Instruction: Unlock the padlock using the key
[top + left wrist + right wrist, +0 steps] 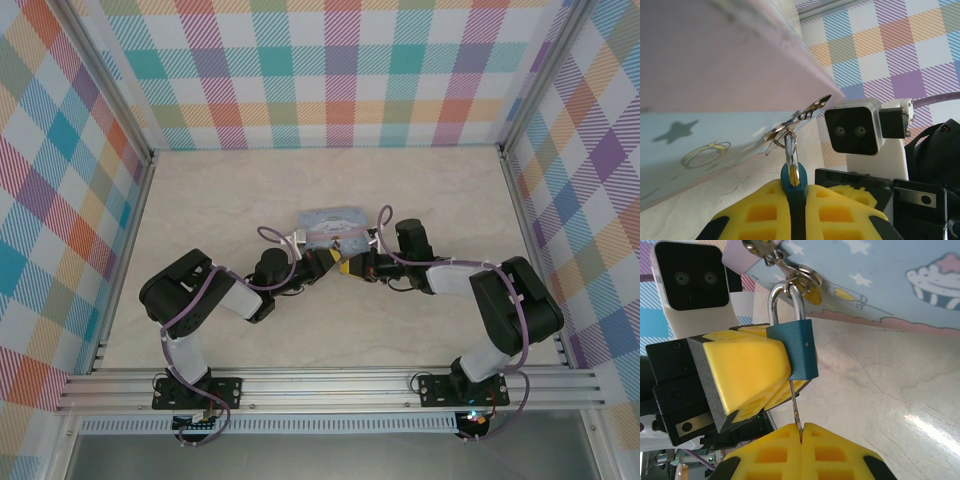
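Top external view: the pale marble table (250, 190) carries a light-blue cartoon tin (335, 225) at its middle, and both arms reach in to meet just at the tin's near side. Against the tin's front wall, the left gripper (795, 197) has its yellow fingers closed on the padlock (799, 350), whose blue-teal body hangs by its metal shackle (774, 300) from the tin's latch ring (802, 274). Just below the tin, the right gripper (801, 432) pinches the key (795, 407) between closed fingertips. The key's thin shaft points up and meets the padlock's underside.
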{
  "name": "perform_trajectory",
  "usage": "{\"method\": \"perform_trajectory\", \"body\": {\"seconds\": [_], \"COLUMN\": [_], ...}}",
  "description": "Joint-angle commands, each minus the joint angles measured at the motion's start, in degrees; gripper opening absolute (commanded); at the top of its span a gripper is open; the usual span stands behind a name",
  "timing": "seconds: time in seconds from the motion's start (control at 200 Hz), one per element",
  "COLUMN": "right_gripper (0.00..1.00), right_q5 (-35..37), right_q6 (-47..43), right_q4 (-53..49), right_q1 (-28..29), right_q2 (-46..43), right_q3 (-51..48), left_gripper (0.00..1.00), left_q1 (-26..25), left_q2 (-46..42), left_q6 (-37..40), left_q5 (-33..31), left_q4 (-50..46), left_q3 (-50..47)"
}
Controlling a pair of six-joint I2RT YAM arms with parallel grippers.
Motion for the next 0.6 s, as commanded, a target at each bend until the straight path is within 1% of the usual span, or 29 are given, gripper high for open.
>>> {"method": "perform_trajectory", "body": {"seconds": [0.0,0.42,0.595], "right_gripper": [0.05,0.05,0.05], "right_q5": [0.1,1.4,1.9], "right_q6": [0.5,1.7,4.7], "right_q4": [1.0,1.1,6.4], "right_q1": [-0.4,-0.4,-0.9], "right_q2": [1.0,1.8,2.2], "right_q3": [0.4,0.8,-0.2], "left_gripper": [0.00,0.00,0.00], "left_q1": [-1.1,-1.1,-1.0], "left_q2": [-0.4,-0.9,-1.3], "left_q6": [0.6,0.4,0.4], "left_q5": [1.6,2.2,2.8], "left_q4": [4.1,4.4,4.4], "left_q3": [-0.1,0.0,0.0]}}
